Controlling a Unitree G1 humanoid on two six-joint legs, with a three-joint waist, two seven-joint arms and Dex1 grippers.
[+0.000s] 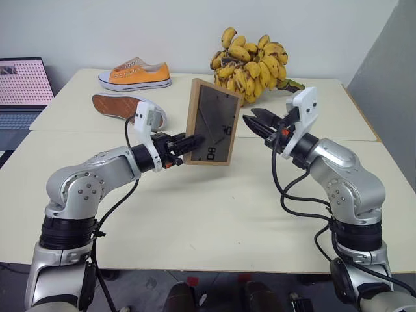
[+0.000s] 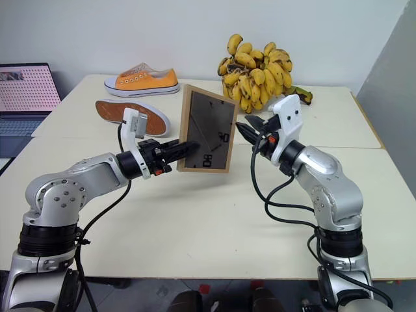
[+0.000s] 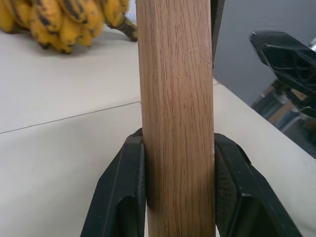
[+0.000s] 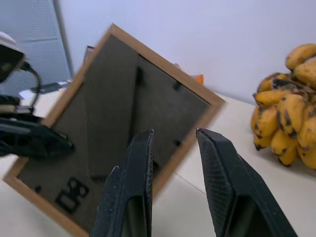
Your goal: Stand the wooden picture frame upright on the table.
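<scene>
The wooden picture frame [image 1: 211, 122] is up in the air above the table [image 1: 195, 214], nearly upright, its dark back panel facing us, long side running roughly top to bottom with a slight lean. The left gripper [image 1: 189, 144] has it: both black fingers [image 3: 123, 192] are clamped on the frame's lower left wooden edge, squeezing front and back. Over on the other side, the right gripper [image 1: 255, 123] hangs just beside the frame's right edge, jaws parted with daylight between them, nothing in its grasp. From its own wrist the fold-out stand looks pressed flat against the back.

So the frame sits between the two hands, held by the left, with the right one aimed straight at the back panel. My guess: that stand needs swinging out before anything goes down.

Behind, a bunch of bananas [image 1: 252, 65], an orange sneaker [image 1: 135, 73], another sneaker [image 1: 127, 106] sole-up, and a laptop [image 1: 23, 91] at the far left.
</scene>
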